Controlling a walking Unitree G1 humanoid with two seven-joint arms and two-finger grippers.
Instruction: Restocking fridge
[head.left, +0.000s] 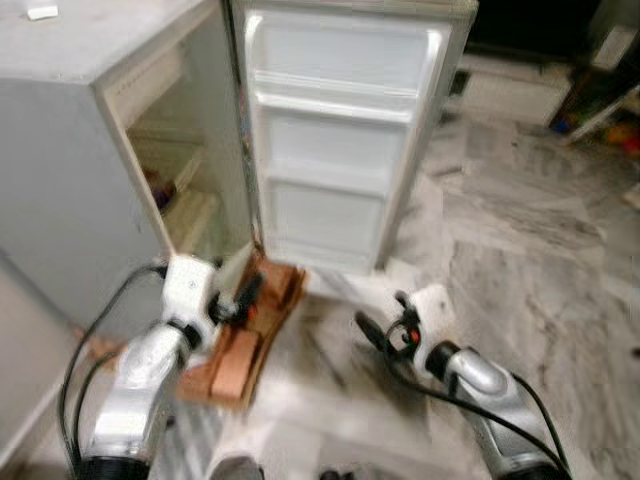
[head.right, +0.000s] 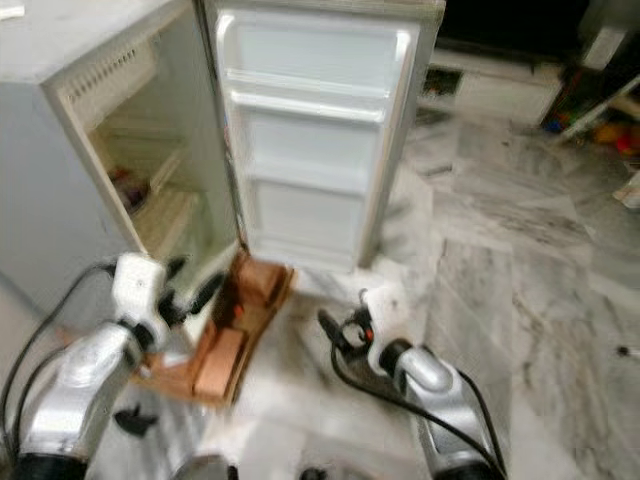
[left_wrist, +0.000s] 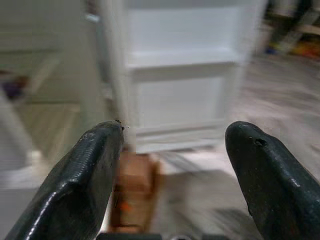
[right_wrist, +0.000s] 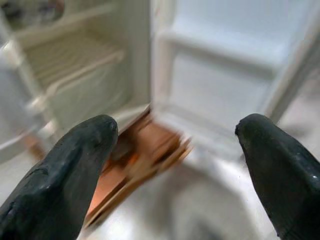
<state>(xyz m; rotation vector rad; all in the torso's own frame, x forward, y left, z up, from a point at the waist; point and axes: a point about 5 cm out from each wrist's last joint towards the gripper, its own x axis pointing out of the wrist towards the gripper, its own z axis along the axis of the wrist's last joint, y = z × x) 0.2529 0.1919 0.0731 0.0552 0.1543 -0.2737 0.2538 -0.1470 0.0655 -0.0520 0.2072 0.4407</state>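
Grippers, two: left gripper and right gripper both spread wide, empty. One wooden crate sat on the floor just below one fridge, door open. Right wrist view resolved wire shelves; eye views blurred.

A room in a home is shown. A small white fridge is seen standing open on a grey marble-patterned tiled floor, its door swung wide, and low furniture with colourful clutter is glimpsed at the back.
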